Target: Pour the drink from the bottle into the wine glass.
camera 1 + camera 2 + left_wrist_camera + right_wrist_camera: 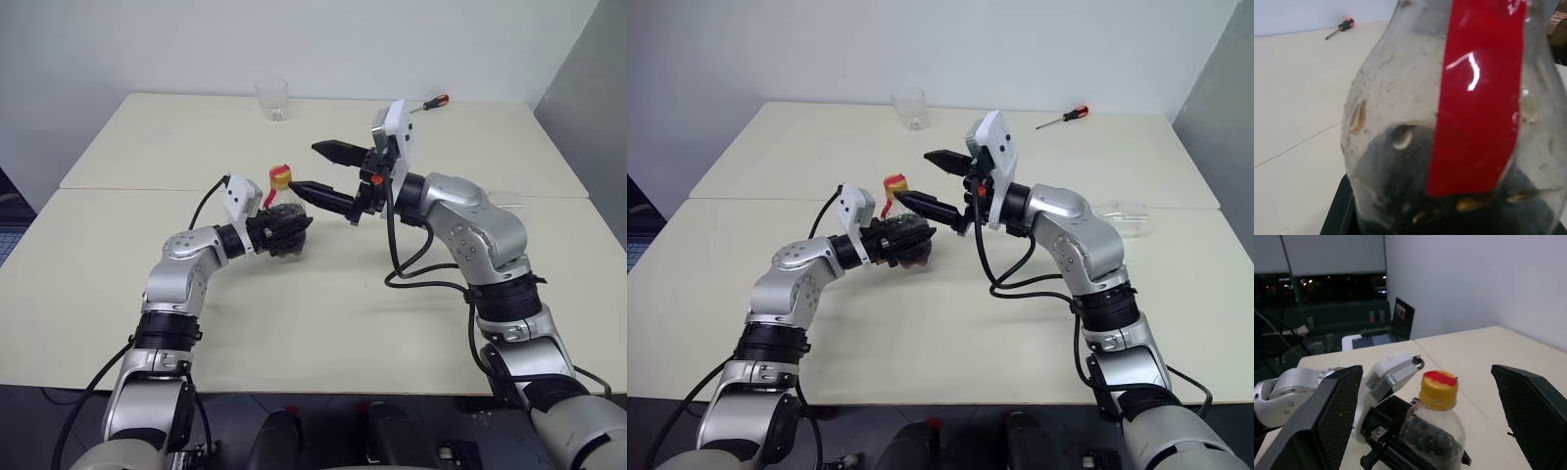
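Left gripper (286, 233) clamped round bottle (283, 217) belly, held above mid-tabletop (118, 245), yellow cap (1438, 389) still on. Right gripper (328, 172) spread wide, beside the cap. Bottle looks light, thin, squashy plastic, likely slick; grip cap by its sides.

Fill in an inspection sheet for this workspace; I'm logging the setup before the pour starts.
Surface: pale table, seam between two tops.
Job's things: bottle with yellow cap on, held above table; wine glass lying on its side at the right edge.
Clutter: tumbler and screwdriver at far edge.
Grippers: left gripper shut on bottle; right gripper open, fingertips just short of the cap.
Cables: black cable looping off right arm.
Surroundings: plain wall behind table.
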Robot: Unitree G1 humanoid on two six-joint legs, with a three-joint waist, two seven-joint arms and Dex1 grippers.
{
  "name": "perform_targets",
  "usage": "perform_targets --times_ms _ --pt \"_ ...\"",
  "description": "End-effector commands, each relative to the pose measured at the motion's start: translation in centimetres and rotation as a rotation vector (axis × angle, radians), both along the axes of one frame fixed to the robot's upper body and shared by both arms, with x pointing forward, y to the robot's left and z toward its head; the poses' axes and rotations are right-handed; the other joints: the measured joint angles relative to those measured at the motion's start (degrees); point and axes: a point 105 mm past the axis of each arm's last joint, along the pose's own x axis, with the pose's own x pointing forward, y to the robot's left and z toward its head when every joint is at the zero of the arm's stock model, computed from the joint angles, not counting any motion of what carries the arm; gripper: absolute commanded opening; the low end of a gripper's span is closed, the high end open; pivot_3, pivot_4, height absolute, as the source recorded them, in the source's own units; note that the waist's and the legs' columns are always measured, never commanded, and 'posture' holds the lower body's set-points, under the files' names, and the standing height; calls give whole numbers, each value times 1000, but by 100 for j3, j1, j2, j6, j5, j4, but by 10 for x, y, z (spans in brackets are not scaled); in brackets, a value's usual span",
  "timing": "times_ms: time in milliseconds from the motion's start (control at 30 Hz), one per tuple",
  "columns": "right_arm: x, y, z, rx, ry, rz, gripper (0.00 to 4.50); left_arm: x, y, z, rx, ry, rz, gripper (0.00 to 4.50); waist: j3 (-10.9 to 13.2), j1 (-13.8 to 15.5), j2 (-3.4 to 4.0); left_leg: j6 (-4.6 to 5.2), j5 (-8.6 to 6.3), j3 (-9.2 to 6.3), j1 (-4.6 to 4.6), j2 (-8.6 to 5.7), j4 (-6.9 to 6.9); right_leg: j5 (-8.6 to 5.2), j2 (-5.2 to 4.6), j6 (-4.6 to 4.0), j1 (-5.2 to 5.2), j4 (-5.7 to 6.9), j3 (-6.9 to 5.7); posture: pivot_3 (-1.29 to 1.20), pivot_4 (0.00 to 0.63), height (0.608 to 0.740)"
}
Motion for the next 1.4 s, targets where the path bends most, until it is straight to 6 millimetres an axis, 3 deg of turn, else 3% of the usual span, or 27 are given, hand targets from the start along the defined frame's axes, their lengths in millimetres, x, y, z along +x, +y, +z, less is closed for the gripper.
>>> perform_targets --times_ms 33,200,400,800,900,1133,1167,1400 --pt "-5 8 3 -42 -24 37 4500 -7 -11 16 -11 -60 -80 1821 0 1 0 0 0 0 0 0 0 0 0 0 0 0 0 0 150 740" --pt "3 14 -5 -71 12 31 4500 -12 -21 14 1 -55 -143 1821 0 0 0 0 0 0 0 0 0 0 0 0 -1 0 0 0 150 740" --pt "13 20 -2 -50 53 9 4500 -16 -31 15 5 -58 -197 1821 1 0 2 0 0 1 0 0 -1 0 1 0 -3 1 0 0 150 740" --pt "10 27 -2 -51 87 41 4500 -18 -34 17 7 -56 -220 1820 2 0 2 0 0 0 -1 1 -1 0 0 0 -3 0 0 0 150 740" --pt "11 26 -6 -64 86 34 3953 -18 -35 19 4 -57 -222 1817 2 -1 3 0 0 0 -2 0 -1 0 0 0 -3 0 0 0 150 740" --pt "15 25 -7 -56 93 20 1430 -19 -35 20 6 -58 -225 1814 2 -1 3 0 0 0 -2 0 -1 0 0 0 -3 0 0 0 150 740" --pt "14 25 -7 -52 94 22 1264 -20 -35 20 6 -58 -227 1810 2 -2 3 0 0 1 -2 0 -1 0 0 0 -4 0 1 0 150 740" --pt "8 27 -4 -35 89 79 1272 -27 -38 23 0 -58 -246 1406 2 -1 4 0 0 0 -3 1 -2 0 0 0 -4 -1 1 0 150 740"
